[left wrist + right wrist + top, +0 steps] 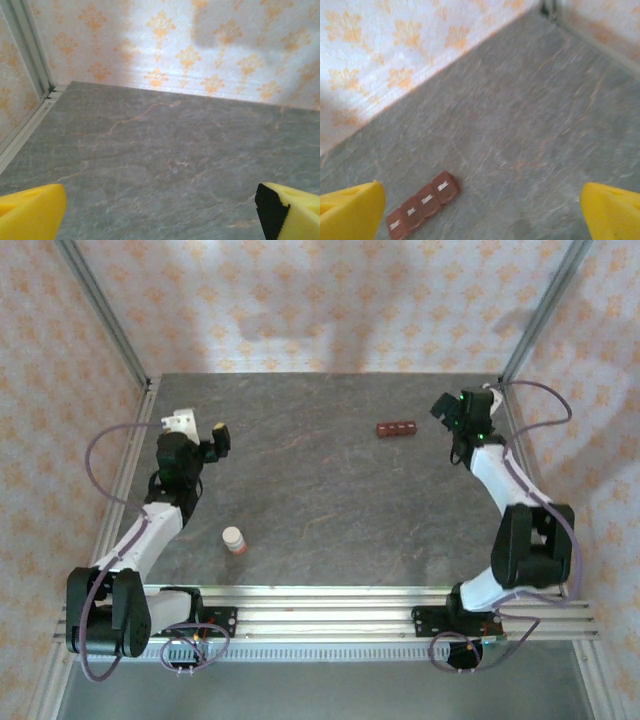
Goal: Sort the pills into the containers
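Observation:
The containers (397, 428) are a dark red-brown strip of four lidded square compartments lying on the grey table, right of centre toward the back. The strip (423, 204) also lies at the lower left of the right wrist view, its lids shut and labelled white. My right gripper (446, 412) hovers just right of the strip, jaws wide open with nothing between its yellow fingers (350, 210). My left gripper (219, 437) is raised at the far left, open and empty, yellow fingers (31, 214) far apart over bare table. No loose pills can be made out.
A small orange bottle with a white cap (234, 540) stands near the front left. Metal frame posts (105, 315) rise at the back corners, with patterned walls around the table. An aluminium rail (330, 605) runs along the near edge.

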You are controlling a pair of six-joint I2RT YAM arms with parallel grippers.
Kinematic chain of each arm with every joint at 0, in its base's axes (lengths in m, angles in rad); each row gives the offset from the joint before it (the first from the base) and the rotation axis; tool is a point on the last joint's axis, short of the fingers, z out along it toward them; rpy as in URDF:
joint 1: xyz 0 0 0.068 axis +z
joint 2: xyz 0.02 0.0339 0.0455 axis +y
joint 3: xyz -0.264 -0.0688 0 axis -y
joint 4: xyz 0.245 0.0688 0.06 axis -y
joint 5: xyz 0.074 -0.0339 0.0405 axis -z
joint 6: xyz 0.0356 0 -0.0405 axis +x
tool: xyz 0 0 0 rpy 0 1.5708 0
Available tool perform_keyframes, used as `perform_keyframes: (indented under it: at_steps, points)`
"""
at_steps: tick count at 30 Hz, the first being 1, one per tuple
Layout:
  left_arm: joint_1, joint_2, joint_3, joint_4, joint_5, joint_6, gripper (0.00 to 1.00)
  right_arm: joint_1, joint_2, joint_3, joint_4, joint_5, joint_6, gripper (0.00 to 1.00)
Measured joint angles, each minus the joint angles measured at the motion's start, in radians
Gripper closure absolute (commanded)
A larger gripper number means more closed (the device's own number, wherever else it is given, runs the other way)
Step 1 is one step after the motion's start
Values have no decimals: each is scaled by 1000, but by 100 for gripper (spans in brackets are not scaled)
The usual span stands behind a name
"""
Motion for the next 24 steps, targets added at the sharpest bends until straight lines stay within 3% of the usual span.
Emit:
perform_keyframes:
  at_steps: [5,16,19,24]
  points:
    - [-31,18,136,-136,40,-84,0,0,259,309,-180,-129,11,3]
    - [-240,183,273,-259,82,-223,0,0,774,969,-491,-290,24,21]
    - [-280,206,333,-294,82,-222,0,0,856,1055,-547,-302,35,21]
    - [-314,208,367,-305,80,-213,0,0,897,1056,-589,-327,63,29]
